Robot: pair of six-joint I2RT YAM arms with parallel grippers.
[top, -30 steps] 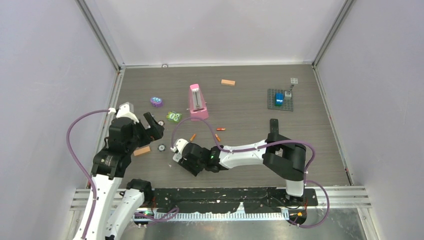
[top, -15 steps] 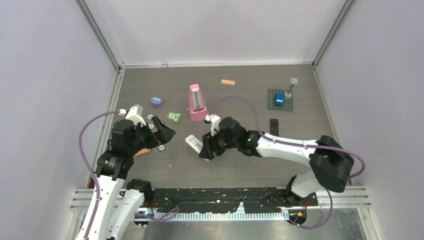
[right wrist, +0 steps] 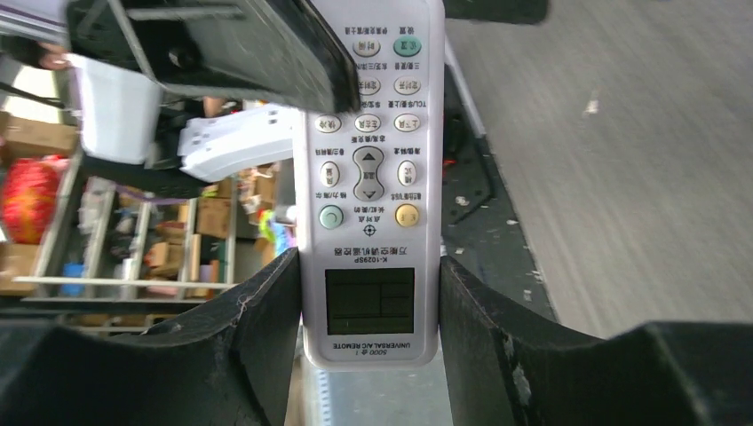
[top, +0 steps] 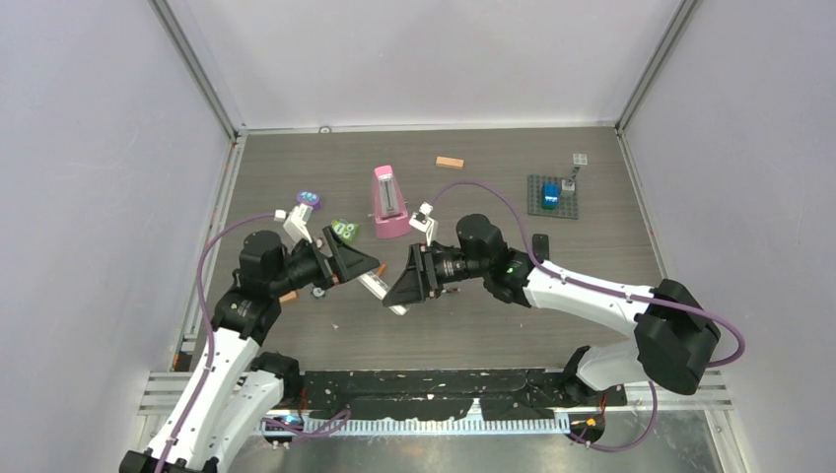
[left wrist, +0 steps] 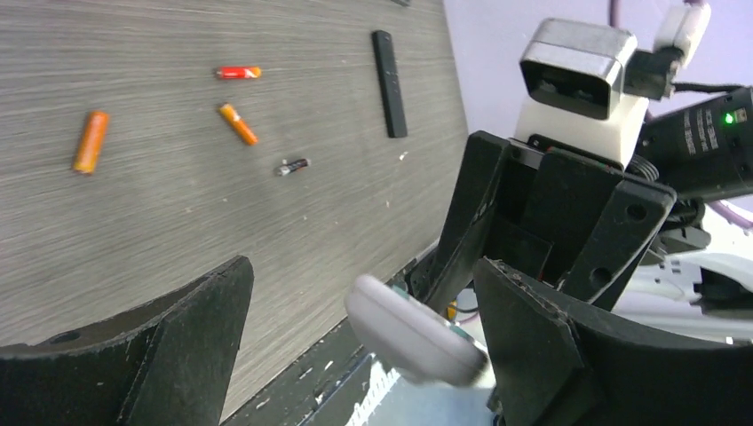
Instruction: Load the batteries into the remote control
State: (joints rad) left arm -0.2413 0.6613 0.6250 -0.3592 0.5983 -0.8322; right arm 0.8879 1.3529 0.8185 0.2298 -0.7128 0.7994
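Two orange batteries (left wrist: 90, 140) (left wrist: 239, 123), two red batteries (left wrist: 239, 72) (left wrist: 292, 166), one white remote control (right wrist: 370, 177), one black bar (left wrist: 389, 83), two tan blocks (top: 450, 163) (top: 288, 295)

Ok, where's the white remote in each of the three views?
Top external: white remote at centre, between left claw and right claw.
Left wrist: only its rounded end, bottom centre.
Right wrist: fills the centre, buttons facing the camera.
Shared landmark: the right claw gripping it, visible in all three.

2 arms face-to-face: L gripper (left wrist: 362, 266) wide open, R gripper (right wrist: 368, 262) clamping remote (right wrist: 370, 133).
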